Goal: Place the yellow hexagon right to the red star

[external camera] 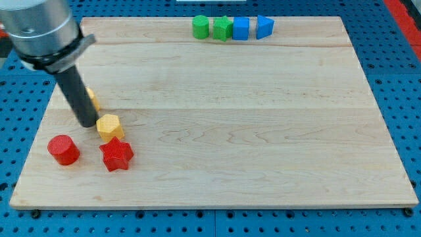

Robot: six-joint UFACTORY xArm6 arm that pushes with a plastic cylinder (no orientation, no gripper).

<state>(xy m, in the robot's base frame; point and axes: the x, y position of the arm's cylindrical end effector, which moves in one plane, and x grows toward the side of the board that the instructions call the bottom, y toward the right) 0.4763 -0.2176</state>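
Tip: my tip (pixel 88 124) is the lower end of a straight dark rod; it carries no jaws, so it is neither wide nor narrow and holds nothing. It rests on the board at the view's left, just left of the yellow hexagon, touching it or nearly so.
Rod: the rod rises toward the view's upper left into a grey cylindrical arm housing (pixel 41 29).
Yellow hexagon: the yellow hexagon (pixel 110 126) lies immediately right of my tip and just above the red star; the two blocks appear to touch or almost touch.
Red star: the red star (pixel 116 155) sits below the yellow hexagon, near the board's lower left area.
Red cylinder: the red cylinder (pixel 64 149) stands left of the red star, a short gap between them, below my tip.
Second yellow block: a second yellow block (pixel 93 99) shows just right of the rod, partly hidden behind it; its shape cannot be made out.
Far row: near the view's top edge, from left to right, stand a green cylinder (pixel 200 27), a green star (pixel 223 29), a blue cube (pixel 241 28) and a blue wedge-like block (pixel 264 27), close together and well apart from my tip.
Surface: a pale wooden board (pixel 250 131) lies on a blue perforated table (pixel 13 118).
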